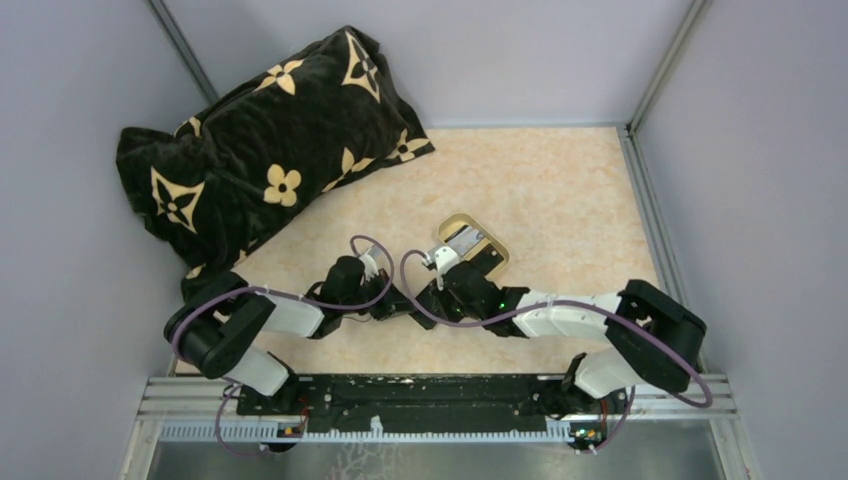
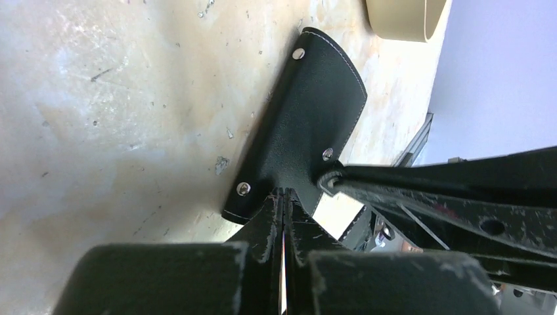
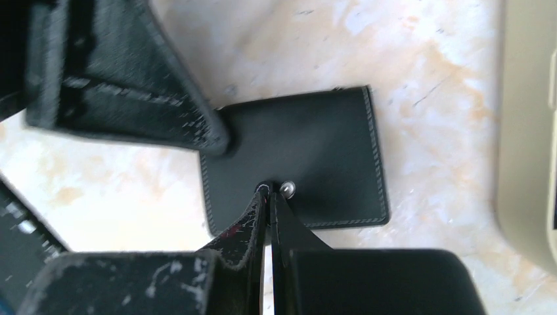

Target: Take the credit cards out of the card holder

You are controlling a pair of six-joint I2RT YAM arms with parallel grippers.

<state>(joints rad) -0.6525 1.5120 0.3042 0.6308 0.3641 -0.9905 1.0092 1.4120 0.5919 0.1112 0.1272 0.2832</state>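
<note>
- The card holder (image 3: 309,147) is found low-centre in the top view, hidden there under both wrists. It is on the table (image 1: 540,190) just beside the gold-rimmed tray (image 1: 503,252), black outer face up.
- The left gripper (image 2: 284,197) is pressed on top of the holder, fingers shut tight.
- The right gripper (image 3: 268,193) is pinched onto an edge, right by a snap (image 3: 286,189), so the holder is gripped from one side only.
- No credit cards can be picked out for sure. A pale patch (image 2: 338,220) is seen beneath the holder, lower centre of the left wrist view; it is the bare table top.
- Step judged: spreading the holder open so the cards can be reached. Task judged not done.
- Risk: if the arms are pulled apart w/o coordination, the thin edge could slip from the pinch, and the holder could fold shut or skid toward the tray.
- Risk: if both flaps were caught in one pinch, not one flap, the holder would be lifted closed & nothing exposed.
- Risk: w/ both grippers occupied, one must be let go before a card can be drawn, and the holder may fold back at that point.
- The pillow (image 1: 260,140), upper left, is well apart & no concern.
</note>
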